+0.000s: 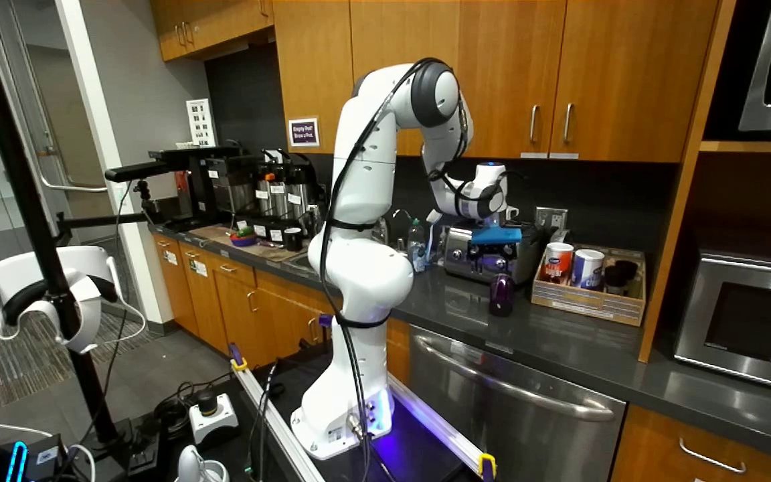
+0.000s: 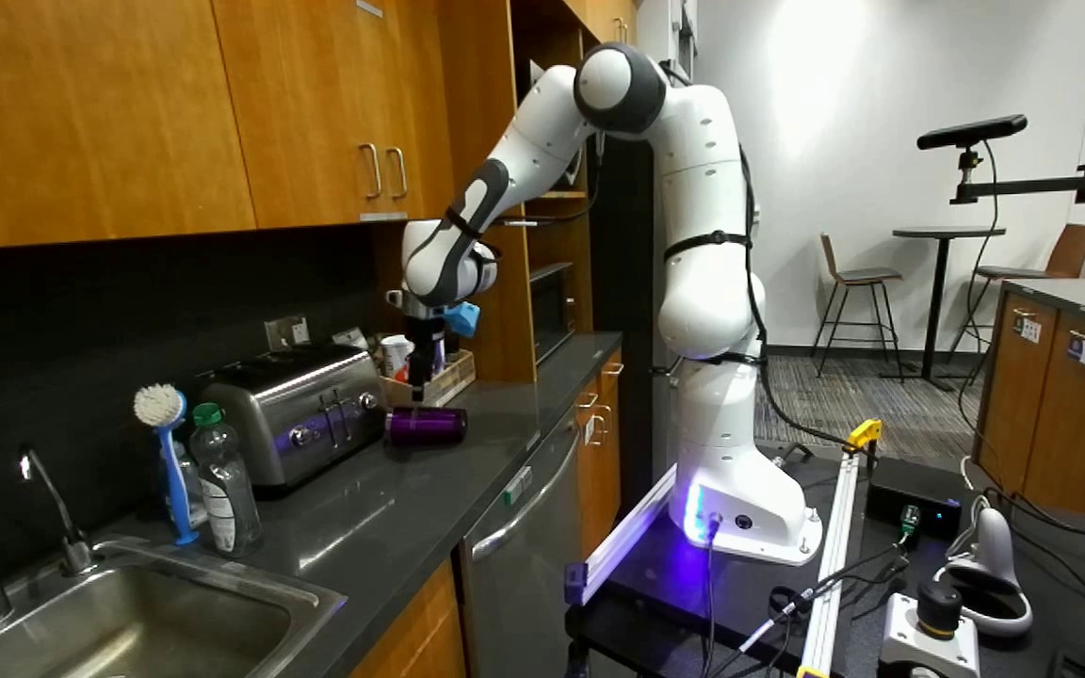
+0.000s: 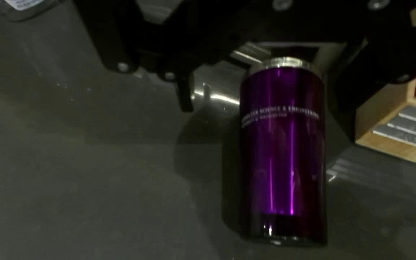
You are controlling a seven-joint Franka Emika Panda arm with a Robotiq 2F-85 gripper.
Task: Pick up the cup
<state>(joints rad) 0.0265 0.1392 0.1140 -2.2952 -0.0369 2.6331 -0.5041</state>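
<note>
One toaster (image 2: pixel 269 428) and one box (image 1: pixel 579 303) near the cup (image 3: pixel 284 162) on its side, pincer (image 1: pixel 492 264) above, jaws wide apart.

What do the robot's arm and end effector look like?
The arm is smooth, rounded and mostly white, with dark grey bands. Black cables run along it, and black straps wrap around it. A bright blue piece sits near the end, and bluish-purple light glows on the white base. The end effector is black and angular, with two fingers and round silvery screws.
</note>
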